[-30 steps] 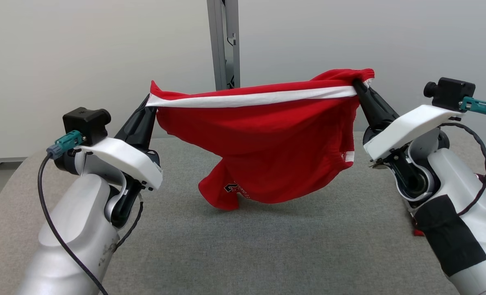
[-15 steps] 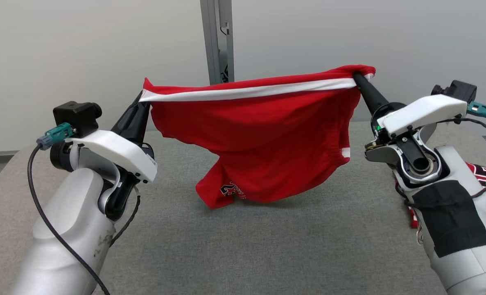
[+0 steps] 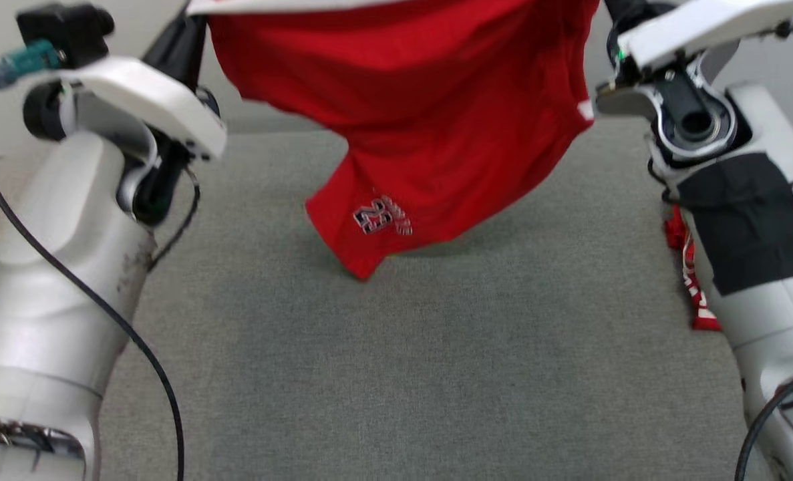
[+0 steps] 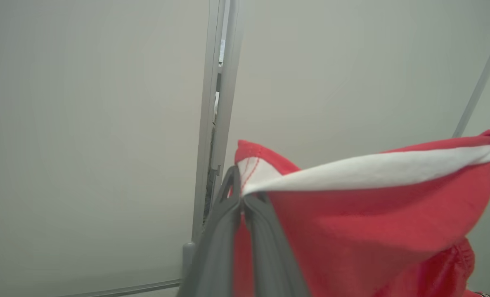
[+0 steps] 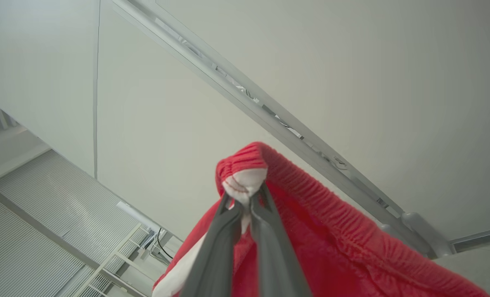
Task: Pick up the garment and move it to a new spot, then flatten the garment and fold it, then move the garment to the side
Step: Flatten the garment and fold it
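The left pincer is closed on the white-striped edge of the red garment. The right pincer is clamped on a ribbed waistband corner. The garment is stretched between both pincers and hangs below them, over the grey counter. Whether its lowest corner touches the counter cannot be told. A second red cloth is seen beside the right arm.

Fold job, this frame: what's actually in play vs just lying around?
In play:
- shorts, hanging between both grippers
- left gripper, shut on the shorts' top edge
- right gripper, shut on the other end
- table

Lying about:
- second red-and-white garment, beside the right arm
- metal post at the wall
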Robot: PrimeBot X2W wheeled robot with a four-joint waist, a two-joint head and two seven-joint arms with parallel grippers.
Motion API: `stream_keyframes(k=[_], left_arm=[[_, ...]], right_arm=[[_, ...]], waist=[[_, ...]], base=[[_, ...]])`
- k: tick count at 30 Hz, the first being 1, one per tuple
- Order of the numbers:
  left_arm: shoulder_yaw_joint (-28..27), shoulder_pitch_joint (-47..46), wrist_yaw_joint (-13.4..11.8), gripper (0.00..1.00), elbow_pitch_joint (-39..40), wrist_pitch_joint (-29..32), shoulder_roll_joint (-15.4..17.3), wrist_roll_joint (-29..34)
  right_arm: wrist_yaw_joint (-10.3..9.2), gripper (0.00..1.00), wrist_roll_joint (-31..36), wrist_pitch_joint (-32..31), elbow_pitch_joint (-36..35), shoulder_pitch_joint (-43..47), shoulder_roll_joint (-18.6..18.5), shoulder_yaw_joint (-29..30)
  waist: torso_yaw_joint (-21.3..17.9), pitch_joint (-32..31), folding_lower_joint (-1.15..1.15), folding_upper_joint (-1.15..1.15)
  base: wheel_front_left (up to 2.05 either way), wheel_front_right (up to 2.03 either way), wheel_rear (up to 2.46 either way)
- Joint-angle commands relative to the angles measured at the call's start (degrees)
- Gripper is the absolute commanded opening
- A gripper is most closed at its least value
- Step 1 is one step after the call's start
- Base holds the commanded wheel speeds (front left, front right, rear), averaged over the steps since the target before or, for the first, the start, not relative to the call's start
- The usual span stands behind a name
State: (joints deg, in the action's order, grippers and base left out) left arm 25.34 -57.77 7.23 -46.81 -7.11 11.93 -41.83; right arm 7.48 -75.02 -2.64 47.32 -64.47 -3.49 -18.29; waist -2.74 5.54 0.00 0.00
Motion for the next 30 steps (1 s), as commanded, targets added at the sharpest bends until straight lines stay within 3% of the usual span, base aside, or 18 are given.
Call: stream_keyframes(k=[1, 7, 14, 23, 30], left_arm=[[-0.7, -3.3, 0.0, 0.00, -1.2, 0.0, 0.2, 0.0], [-2.1, -17.4, -1.6, 0.00, -7.3, -4.7, -0.4, 1.7], [-4.3, -24.6, -2.1, 0.00, -10.5, -7.9, -2.8, 2.7], [-7.5, -20.9, -1.1, 0.00, -9.4, -8.0, -5.9, 7.2], [-7.4, -16.1, -0.1, 0.00, -13.4, -8.0, -6.5, 9.3]], right_arm=[[0.02, 0.00, -0.2, 1.1, 0.8, -2.6, 0.1, 0.0], [0.02, 0.00, -0.8, 8.4, 1.5, -12.9, 0.3, -2.1], [0.02, 0.00, -4.0, 15.4, -2.0, -15.6, 0.4, -6.9], [0.02, 0.00, -5.5, 17.8, 1.0, -12.5, 0.4, -11.4], [0.02, 0.00, -8.0, 17.4, 3.8, -7.1, -0.1, -14.3]], waist=[[0.0, 6.0, 0.00, 0.00], [0.4, 12.9, 0.00, 0.00], [1.4, 18.1, 0.00, 0.00], [3.4, 24.6, 0.00, 0.00], [4.1, 24.3, 0.00, 0.00]], base=[[0.00, 0.00, 0.00], [0.00, 0.00, 0.00], [0.00, 0.00, 0.00], [0.00, 0.00, 0.00], [0.00, 0.00, 0.00]])
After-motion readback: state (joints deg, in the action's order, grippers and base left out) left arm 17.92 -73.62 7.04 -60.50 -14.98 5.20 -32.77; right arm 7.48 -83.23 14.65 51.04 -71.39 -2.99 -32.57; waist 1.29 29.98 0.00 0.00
